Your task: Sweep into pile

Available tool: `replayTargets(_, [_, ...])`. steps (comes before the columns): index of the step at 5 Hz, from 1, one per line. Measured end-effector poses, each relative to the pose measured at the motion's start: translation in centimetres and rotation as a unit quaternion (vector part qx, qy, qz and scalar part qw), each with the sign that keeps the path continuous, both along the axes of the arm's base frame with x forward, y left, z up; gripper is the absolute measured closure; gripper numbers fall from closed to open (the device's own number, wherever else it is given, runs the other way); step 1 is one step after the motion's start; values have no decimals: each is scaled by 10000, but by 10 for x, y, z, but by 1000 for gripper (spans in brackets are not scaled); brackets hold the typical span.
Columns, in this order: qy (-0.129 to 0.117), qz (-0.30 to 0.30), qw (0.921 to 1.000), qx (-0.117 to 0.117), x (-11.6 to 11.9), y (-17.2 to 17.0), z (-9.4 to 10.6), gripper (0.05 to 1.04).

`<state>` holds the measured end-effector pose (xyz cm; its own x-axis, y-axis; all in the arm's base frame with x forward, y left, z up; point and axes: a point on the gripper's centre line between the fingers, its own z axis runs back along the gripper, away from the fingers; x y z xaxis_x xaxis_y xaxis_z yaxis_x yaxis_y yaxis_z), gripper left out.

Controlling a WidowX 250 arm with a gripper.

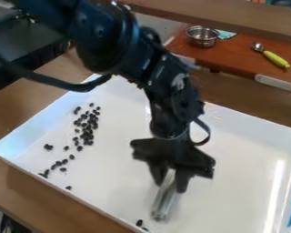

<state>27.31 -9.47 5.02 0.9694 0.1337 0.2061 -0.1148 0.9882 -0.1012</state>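
A wooden surface (57, 200) carries the big white tray (239, 186), everything's neighbor here. The black arm (127, 50) spans the tray's far side from upper left. Beyond the tray's far edge lies a reddish-brown board (233, 59). Over the tray's middle hangs the gripper (170, 178), clamped on a silvery tool (163, 205), blurred and tilted, its free end toward the tray's near edge. Past the tray, on the board, sit a metal bowl (203, 37) and a green-handled spoon (274, 58). Smallest, the dark beans (87, 129): mostly bunched in the tray's left part, others straggling toward its near-left edge, a couple by the near edge.
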Motion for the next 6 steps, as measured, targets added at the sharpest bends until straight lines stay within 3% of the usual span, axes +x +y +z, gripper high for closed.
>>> replayTargets(1, [-289, 61, 9995, -127, 0, 5, 28, 709])
replayTargets(2, [-275, 468, 9984, -130, 7, 30, 30, 709])
replayTargets(4, [-149, 278, 9990, -324, -1, 6, 30, 709])
replayTargets(6, [-195, 82, 9997, -142, 0, -22, 15, 709])
